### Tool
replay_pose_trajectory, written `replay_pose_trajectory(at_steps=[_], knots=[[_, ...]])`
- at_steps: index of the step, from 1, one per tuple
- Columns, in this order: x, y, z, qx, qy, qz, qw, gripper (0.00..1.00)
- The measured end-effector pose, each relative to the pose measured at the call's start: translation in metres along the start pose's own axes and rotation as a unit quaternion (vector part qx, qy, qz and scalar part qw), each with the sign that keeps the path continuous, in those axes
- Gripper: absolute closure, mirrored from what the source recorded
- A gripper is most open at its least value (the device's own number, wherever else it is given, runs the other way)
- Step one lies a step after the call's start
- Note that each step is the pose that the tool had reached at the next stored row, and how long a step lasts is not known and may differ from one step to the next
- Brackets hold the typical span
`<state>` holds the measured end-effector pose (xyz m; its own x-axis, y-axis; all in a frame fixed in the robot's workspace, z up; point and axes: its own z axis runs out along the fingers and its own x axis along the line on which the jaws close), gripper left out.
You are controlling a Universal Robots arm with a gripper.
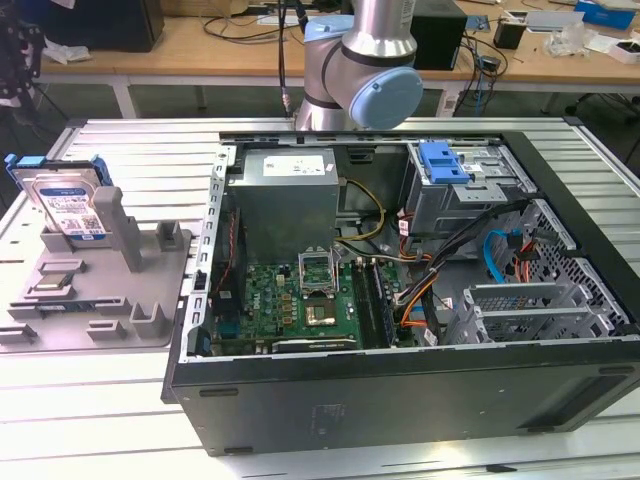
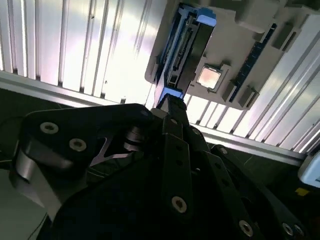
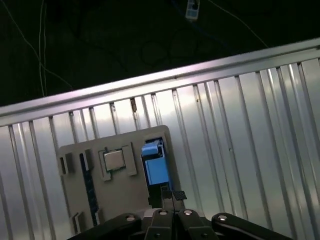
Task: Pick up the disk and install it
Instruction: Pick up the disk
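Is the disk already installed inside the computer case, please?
No, the disk stands upright in the grey fixture tray at the exterior view's left, outside the computer case.

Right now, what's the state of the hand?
Hand: closed; it holds nothing, since the disk stands ungrasped in the grey fixture tray.

Item: disk [image 1: 68, 205]. Flat rectangular silver-grey drive with white-and-blue label facing exterior camera and blue carrier frame round edges. Stands on edge, leaning slightly, in slot of grey fixture tray [image 1: 100, 310] at exterior view's left. Second wrist view: disk [image 2: 181, 50] edge-on. First wrist view: disk [image 3: 155, 169], blue frame visible.
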<state>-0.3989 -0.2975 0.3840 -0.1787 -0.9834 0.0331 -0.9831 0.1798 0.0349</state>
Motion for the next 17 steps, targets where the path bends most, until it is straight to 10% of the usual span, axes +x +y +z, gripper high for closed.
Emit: replay_pose_trajectory(at_steps=[8,14,17], knots=[[0.0,0.0,0.0001,0.0025,0.0027,-0.076,0.9971,0.89],[0.0,0.0,0.0001,0.0043,0.0045,-0.129,0.9916,0.71],[0.0,0.0001,0.0001,0.0049,0.0053,-0.151,0.9885,0.46]])
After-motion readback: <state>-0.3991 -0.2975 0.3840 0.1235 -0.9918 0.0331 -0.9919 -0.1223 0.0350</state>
